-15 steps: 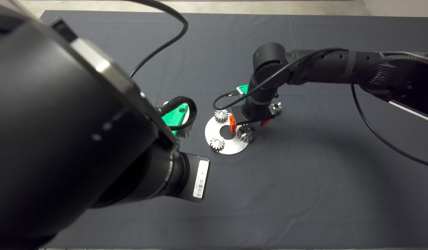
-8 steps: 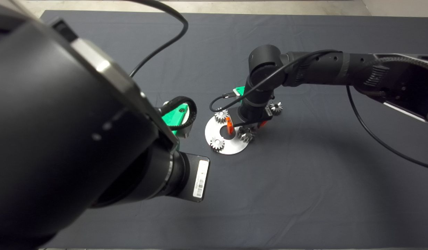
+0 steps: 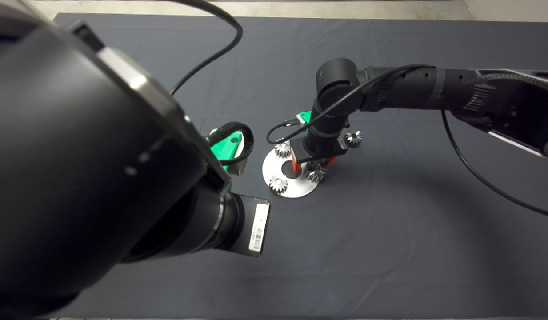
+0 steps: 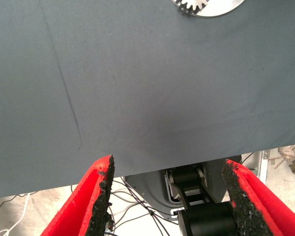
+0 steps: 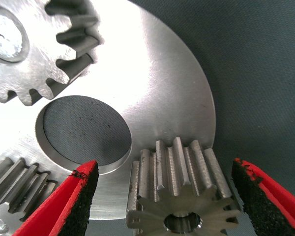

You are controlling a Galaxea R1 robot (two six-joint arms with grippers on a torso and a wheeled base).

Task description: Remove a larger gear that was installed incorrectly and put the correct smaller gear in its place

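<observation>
Straddling the larger gear (image 5: 179, 196) untouched, the right gripper's (image 5: 162, 196) spread fingers show in both head and wrist views.

Robotics lab: dark mat (image 3: 389, 249) on table, loose cables (image 4: 137, 216) on bare floor.

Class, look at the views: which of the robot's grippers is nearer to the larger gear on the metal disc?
The right. The right gripper is open, its fingers either side of the larger gear on the metal disc. The left gripper, also open, hangs off the disc's left side.
</observation>
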